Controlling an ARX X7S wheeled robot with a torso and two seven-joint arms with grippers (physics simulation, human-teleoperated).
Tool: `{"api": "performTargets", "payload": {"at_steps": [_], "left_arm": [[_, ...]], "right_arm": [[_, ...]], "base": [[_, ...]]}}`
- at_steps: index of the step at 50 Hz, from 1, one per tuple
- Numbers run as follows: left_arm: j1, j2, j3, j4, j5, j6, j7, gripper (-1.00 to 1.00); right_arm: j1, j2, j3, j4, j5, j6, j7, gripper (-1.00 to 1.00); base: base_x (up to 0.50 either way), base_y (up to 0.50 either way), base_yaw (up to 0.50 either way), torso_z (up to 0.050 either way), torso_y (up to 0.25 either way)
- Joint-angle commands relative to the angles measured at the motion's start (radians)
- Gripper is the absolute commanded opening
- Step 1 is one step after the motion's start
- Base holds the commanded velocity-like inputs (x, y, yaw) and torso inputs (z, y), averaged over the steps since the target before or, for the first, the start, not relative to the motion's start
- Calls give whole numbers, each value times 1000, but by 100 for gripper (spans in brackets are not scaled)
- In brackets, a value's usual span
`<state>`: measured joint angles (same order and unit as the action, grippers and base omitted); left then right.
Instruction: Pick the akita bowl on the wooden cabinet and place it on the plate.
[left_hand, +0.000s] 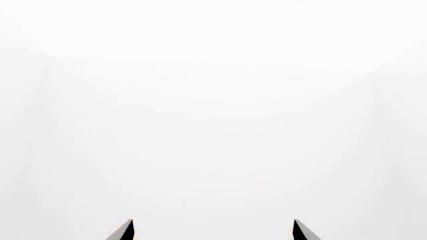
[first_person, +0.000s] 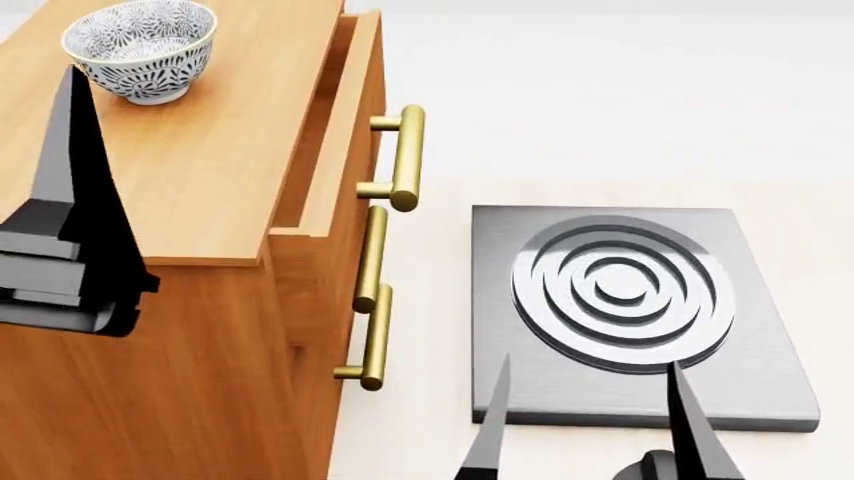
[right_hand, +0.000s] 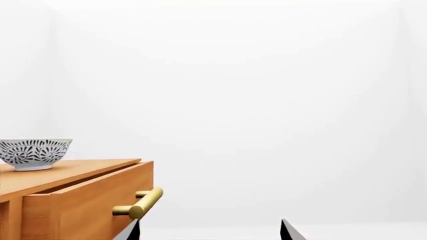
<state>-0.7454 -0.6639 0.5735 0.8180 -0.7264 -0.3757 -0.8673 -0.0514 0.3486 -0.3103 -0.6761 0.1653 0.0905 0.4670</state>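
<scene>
The akita bowl (first_person: 140, 48), white with a dense dark blue pattern, stands upright on the far part of the wooden cabinet (first_person: 200, 170) top. The right wrist view shows the bowl (right_hand: 35, 152) side-on on the cabinet (right_hand: 73, 200). My left gripper (first_person: 74, 110) hovers over the cabinet's near left part, short of the bowl and apart from it. It is open in the left wrist view (left_hand: 213, 231), holding nothing. My right gripper (first_person: 594, 420) is open and empty, low at the front, right of the cabinet. The plate is out of view.
A grey slab with a ringed burner (first_person: 627, 290) lies on the pale floor right of the cabinet. Brass bar handles (first_person: 400, 160) stick out from the cabinet front, and the top drawer is pulled out slightly. The left wrist view shows only white.
</scene>
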Motion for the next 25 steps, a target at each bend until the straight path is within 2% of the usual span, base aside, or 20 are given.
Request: {"api": "performTargets", "payload": {"at_steps": [1, 12, 25], "left_arm": [[-101, 47, 12, -92, -35, 1, 29, 100], [-272, 179, 12, -320, -81, 2, 145, 100], [-405, 278, 4, -523, -94, 12, 221, 100]], "right_arm": [[0, 3, -5, 0, 0, -2, 2, 100], [-1, 8, -4, -2, 3, -4, 6, 100], [-1, 13, -2, -6, 9, -5, 9, 100]], "base": [[0, 0, 0, 0, 0], [0, 0, 0, 0, 0], [0, 0, 0, 0, 0]]}}
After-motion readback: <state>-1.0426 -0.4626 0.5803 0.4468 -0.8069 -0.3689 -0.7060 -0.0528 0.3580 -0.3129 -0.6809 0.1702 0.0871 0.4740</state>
